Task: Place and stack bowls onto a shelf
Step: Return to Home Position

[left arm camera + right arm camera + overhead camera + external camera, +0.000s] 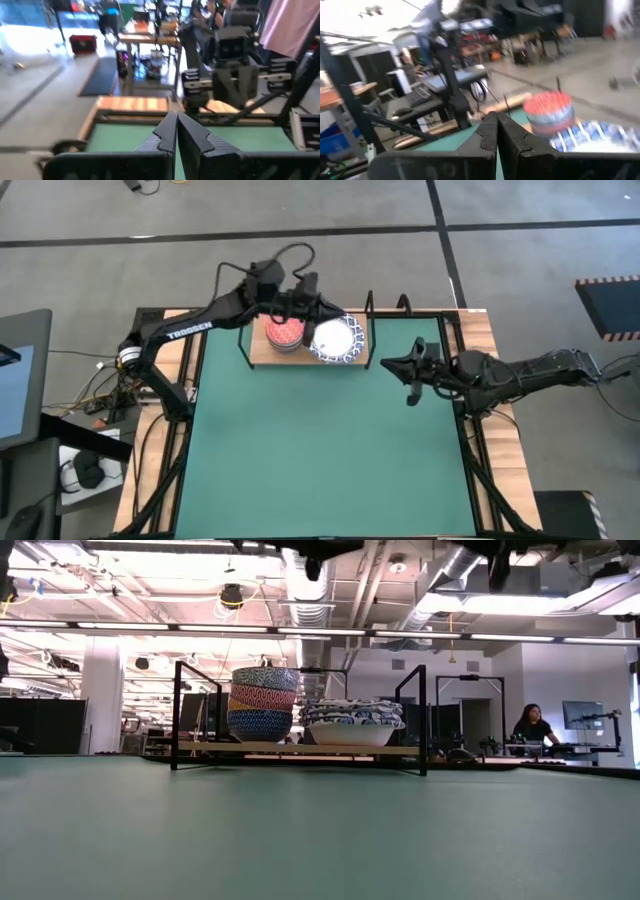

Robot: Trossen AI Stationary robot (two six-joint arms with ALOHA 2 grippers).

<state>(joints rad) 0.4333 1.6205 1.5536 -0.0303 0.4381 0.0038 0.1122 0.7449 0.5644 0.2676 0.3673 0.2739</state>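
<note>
A stack of small bowls (284,332), red-patterned on top, stands on the left part of the shelf (262,352). Wider white bowls with blue-patterned rims (337,340) are stacked beside it on the right. In the low view the small stack (263,705) and the white bowls (352,725) rest on the wooden plank (300,748). My left gripper (176,132) is shut and hovers above the shelf, over the bowls. My right gripper (496,131) is shut and hangs over the mat to the right of the shelf, pointing toward the bowls (547,112).
The green mat (320,450) covers the table in front of the shelf. Black wire end frames (180,715) rise at both ends of the shelf. A person (530,725) sits in the room behind the table.
</note>
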